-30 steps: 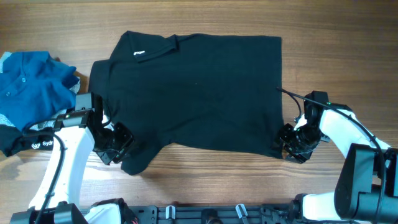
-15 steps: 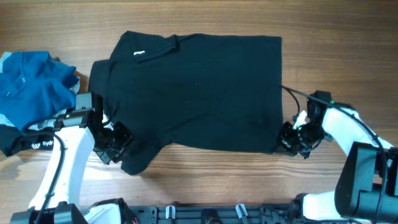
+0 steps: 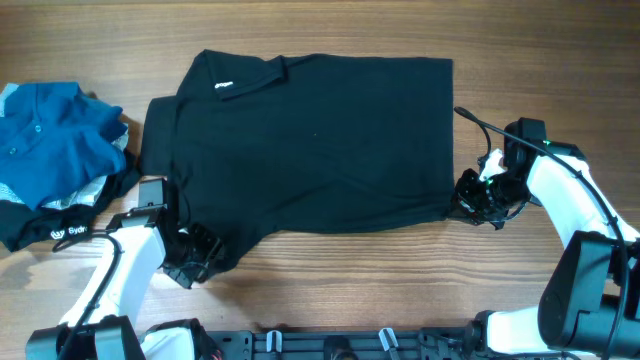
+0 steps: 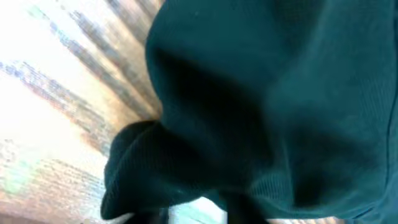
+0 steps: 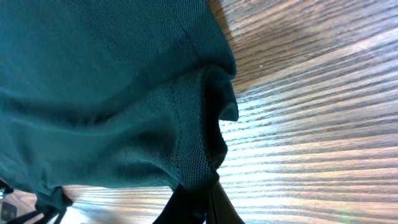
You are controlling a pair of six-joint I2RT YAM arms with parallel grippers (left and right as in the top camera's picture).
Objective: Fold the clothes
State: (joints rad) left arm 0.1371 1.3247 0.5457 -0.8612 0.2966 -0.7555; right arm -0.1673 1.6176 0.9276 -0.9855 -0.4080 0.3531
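The large black shirt (image 3: 320, 140) lies spread flat on the wooden table, its collar and white logo (image 3: 224, 86) at the far left. My left gripper (image 3: 193, 256) sits at the shirt's near left corner. In the left wrist view dark fabric (image 4: 261, 93) drapes over the jaws and bunches between them, hiding the fingers. My right gripper (image 3: 468, 195) is at the near right corner. The right wrist view shows it (image 5: 208, 198) shut on a pinched fold of the hem (image 5: 193, 143), lifted slightly off the wood.
A blue polo (image 3: 55, 140) lies crumpled at the table's left edge, with a black white-lettered piece (image 3: 50, 228) just in front of it. Bare wood (image 3: 340, 275) runs along the front and right of the shirt. A black rail (image 3: 330, 345) lines the near edge.
My right gripper has shut on the shirt's near right corner and moved slightly away from the front edge. My left arm has drawn back toward the front edge, bunching the near left corner.
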